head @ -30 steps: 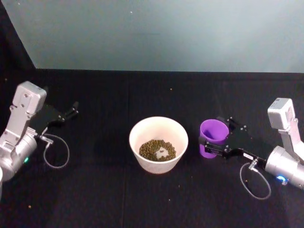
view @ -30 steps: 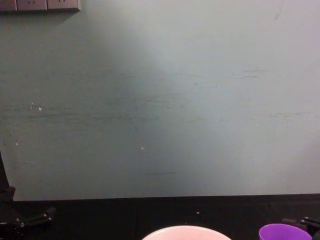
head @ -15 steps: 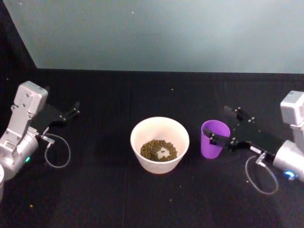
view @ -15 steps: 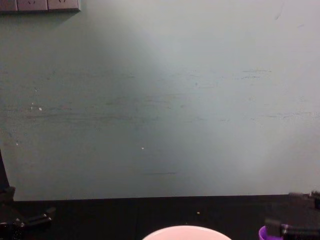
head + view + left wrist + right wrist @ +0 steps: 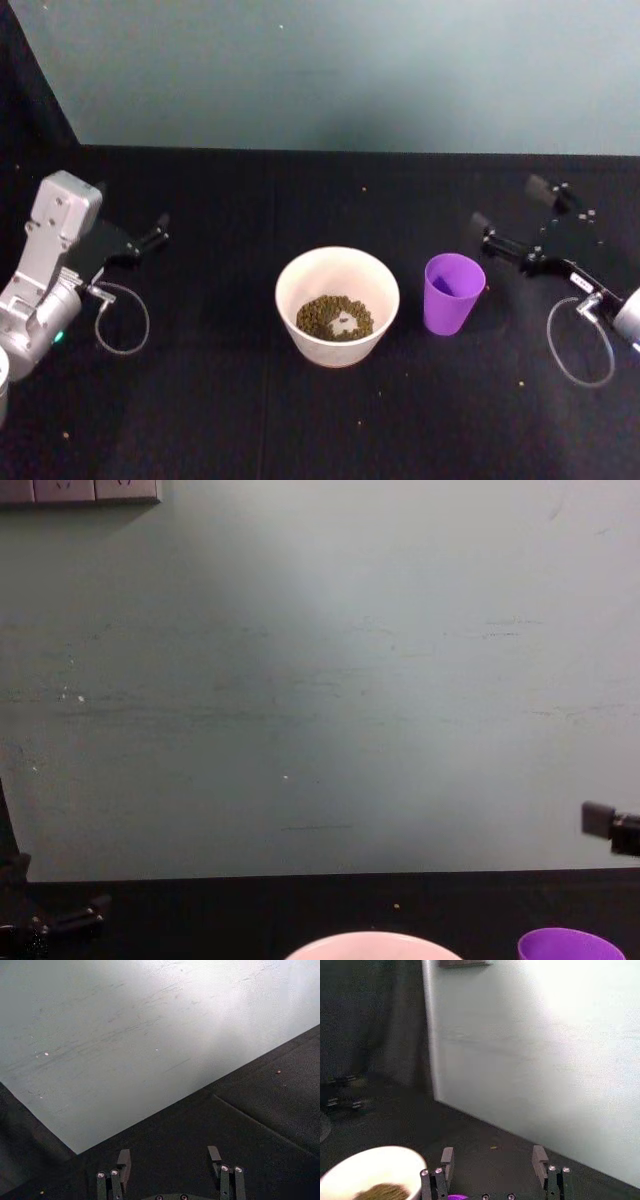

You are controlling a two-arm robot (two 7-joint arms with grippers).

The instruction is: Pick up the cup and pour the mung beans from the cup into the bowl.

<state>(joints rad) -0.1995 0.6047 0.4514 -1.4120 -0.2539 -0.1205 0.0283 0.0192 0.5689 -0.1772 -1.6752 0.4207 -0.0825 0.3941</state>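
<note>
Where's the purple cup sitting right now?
In the head view the cup stands upright on the black table, just right of the bowl, free of the open right gripper off to its right.

The head view looks down on the bowl (image 5: 337, 303) and cup (image 5: 453, 292); the chest view, lower, shares only their rims.

upright cup (image 5: 454, 291) just beside bowl (image 5: 337, 267) of mung beans (image 5: 334, 316)

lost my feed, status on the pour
Right end effector open, clear of cup. Left end effector open, parked far left. Cup upright beside bowl; beans in bowl. Nothing in the way.
</note>
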